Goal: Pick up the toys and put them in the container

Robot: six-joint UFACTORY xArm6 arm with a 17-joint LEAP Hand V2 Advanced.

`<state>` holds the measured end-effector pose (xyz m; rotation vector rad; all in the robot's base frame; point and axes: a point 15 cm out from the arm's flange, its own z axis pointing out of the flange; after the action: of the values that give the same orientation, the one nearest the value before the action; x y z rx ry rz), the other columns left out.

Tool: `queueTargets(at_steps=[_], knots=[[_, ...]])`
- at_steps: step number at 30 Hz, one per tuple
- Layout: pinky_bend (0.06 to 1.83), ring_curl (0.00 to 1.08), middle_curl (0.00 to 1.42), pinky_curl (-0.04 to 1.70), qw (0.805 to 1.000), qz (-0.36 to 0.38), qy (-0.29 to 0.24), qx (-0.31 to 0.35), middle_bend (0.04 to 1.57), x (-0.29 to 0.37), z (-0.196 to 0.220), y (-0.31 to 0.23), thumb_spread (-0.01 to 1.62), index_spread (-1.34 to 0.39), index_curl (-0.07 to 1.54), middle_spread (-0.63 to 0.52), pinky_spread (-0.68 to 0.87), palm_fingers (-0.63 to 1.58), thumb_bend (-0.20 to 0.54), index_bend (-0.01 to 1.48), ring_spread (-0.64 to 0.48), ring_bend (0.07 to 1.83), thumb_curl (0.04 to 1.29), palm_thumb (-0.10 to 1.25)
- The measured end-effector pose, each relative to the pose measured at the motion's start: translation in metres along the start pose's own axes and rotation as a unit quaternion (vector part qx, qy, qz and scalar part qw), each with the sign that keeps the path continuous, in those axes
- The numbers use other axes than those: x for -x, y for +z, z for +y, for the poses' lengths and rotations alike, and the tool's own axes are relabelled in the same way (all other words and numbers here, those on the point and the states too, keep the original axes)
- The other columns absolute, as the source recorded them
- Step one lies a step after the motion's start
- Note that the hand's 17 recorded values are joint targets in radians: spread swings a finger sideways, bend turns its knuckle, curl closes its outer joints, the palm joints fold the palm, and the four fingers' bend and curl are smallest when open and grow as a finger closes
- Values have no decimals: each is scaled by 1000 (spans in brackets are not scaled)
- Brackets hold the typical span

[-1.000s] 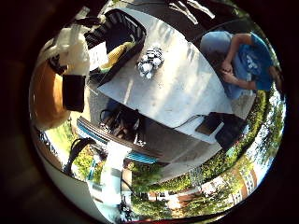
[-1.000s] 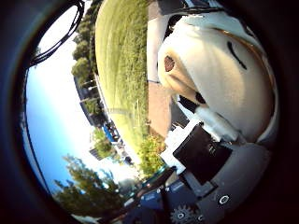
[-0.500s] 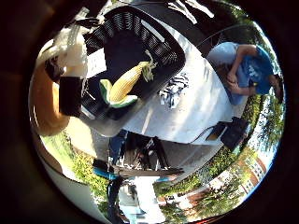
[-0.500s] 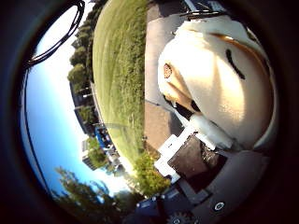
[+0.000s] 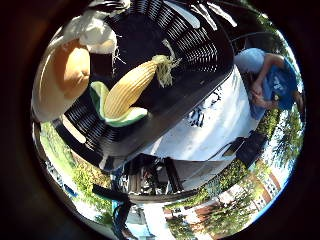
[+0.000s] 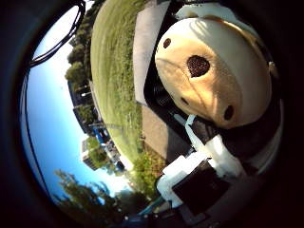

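Observation:
My hand has let go of a cream and tan plush animal, which fills the thumb side view with its dark nose and eye facing the palm. In the little finger side view the plush hangs over the rim of a black slatted basket. A yellow corn toy with green husk lies inside the basket. A black-and-white striped toy lies on the white table just past the basket's edge, partly hidden by it.
The basket stands on the white table outdoors. Lawn and a paved strip lie beyond. Dark gear sits below the table's edge.
The camera has moved from over the table to close above the basket, which now fills the view. The plush has come out of my hand and now shows its face.

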<state>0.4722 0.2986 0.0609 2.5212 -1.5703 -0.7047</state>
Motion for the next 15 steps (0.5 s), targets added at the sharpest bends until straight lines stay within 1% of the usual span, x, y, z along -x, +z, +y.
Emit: queueTargets(at_steps=[3,6,11,15], knots=[[835,401,509,567,1000,-1,-12,24,192,-5,14,-3,1166,-396,66,93,474,-173,-30,554,308,542,414,694],[777,369,455,526,999,5,-18,28,143,-14,25,-21,1155,-415,80,123,494,-140,-27,459,326,482,400,698],[667,338,387,460,999,27,-23,20,131,-47,55,-85,1142,-428,116,142,502,-114,-27,373,335,413,386,699],[577,327,351,408,998,59,-30,-11,153,-92,83,-149,1138,-414,153,131,495,-40,-24,311,316,388,378,714]])
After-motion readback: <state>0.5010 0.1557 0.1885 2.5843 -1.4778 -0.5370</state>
